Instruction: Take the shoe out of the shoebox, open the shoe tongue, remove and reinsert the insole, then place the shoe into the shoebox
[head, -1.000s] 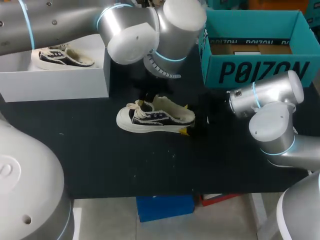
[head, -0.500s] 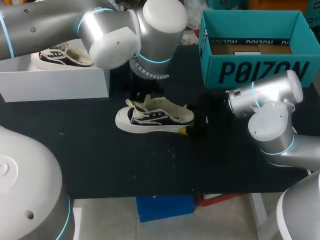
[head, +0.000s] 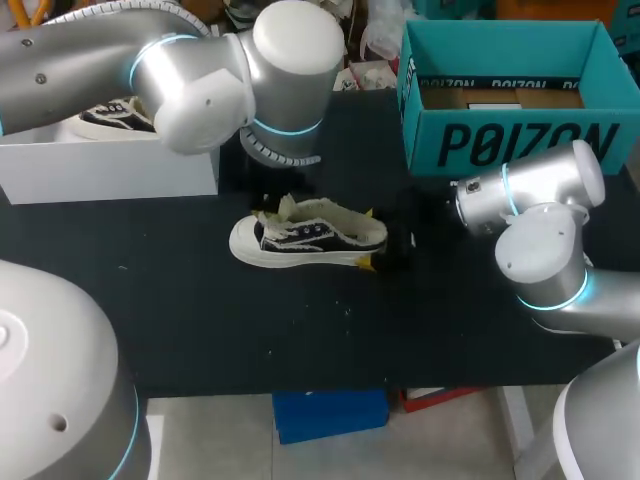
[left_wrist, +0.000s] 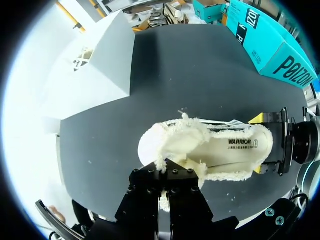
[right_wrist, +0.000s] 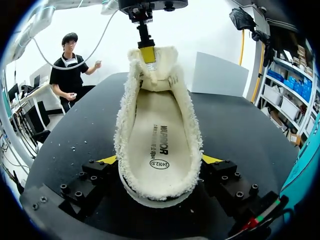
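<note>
A cream and black shoe (head: 310, 240) lies on its sole in the middle of the black table, toe to the left. My right gripper (head: 368, 238) is shut on its heel, one yellow tip on each side (right_wrist: 160, 160). My left gripper (left_wrist: 168, 176) hangs over the front of the shoe and is shut on the fluffy tongue (left_wrist: 172, 155), holding it toward the toe. From the right wrist, the left gripper (right_wrist: 146, 52) shows at the far end of the shoe. The printed insole (right_wrist: 157, 145) lies flat inside the shoe.
A white shoebox (head: 110, 165) stands at the back left with a second shoe (head: 110, 115) in it. A teal box (head: 520, 140) stands open at the back right. My left arm's big wrist (head: 280, 100) hangs over the table behind the shoe.
My left arm has swung to the left with the tongue in its grip. The shoe has shifted slightly left. The right arm has not moved.
</note>
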